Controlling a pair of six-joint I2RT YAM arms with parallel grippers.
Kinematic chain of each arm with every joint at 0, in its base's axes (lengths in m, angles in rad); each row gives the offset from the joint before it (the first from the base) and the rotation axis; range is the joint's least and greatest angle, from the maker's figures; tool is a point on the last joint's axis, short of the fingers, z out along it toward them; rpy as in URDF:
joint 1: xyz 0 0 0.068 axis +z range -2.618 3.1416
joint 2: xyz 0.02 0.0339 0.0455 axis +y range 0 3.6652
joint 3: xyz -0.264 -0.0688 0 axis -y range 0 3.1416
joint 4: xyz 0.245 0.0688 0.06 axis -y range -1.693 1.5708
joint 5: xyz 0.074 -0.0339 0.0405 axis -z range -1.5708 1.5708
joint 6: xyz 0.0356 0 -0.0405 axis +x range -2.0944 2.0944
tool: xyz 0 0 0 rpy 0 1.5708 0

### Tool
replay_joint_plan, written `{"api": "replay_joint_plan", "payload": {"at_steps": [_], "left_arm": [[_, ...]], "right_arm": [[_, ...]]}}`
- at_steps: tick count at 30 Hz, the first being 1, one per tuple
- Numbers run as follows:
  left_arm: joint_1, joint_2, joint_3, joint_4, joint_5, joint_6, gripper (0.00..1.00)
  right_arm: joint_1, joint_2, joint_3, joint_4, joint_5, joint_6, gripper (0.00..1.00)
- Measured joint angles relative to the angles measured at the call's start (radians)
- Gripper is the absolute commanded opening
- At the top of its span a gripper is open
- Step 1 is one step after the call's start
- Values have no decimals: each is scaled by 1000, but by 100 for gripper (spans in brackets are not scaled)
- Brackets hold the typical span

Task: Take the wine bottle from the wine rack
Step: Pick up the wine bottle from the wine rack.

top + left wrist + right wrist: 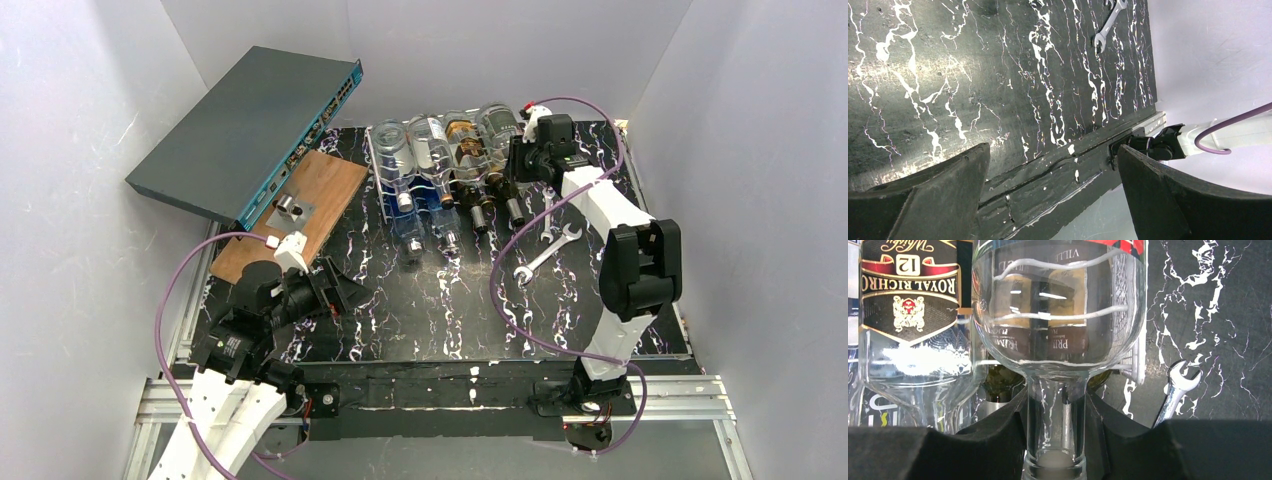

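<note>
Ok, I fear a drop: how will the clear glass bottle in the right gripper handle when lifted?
Probably slippery: the clear glass wine bottle is smooth where the right gripper holds its narrow neck. Looks empty, so likely light. Round body may roll if laid down.

Seen through the wine bottle (1058,315): "VILL"; neighbour label (909,295): "ROYAL", 12

A: What colour's the bench (420,300)?
B: Black, veined with white like marble. The wine rack (380,185) is white wire.
A: And the wine bottle (1058,315)?
B: Clear glass, red on its label. Its neighbour's label (908,295) is black with gold lettering and a red ribbon. The right tool (1055,430) is black, the wrench (1175,390) silver
</note>
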Motion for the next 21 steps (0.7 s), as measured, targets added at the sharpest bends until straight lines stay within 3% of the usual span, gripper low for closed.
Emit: {"api": "replay_joint_plan", "payload": {"at_steps": [21], "left_arm": [[0,2,0,0,2,-3,98]], "right_arm": [[-1,-71,-47,-28,-5,-15,1]]}}
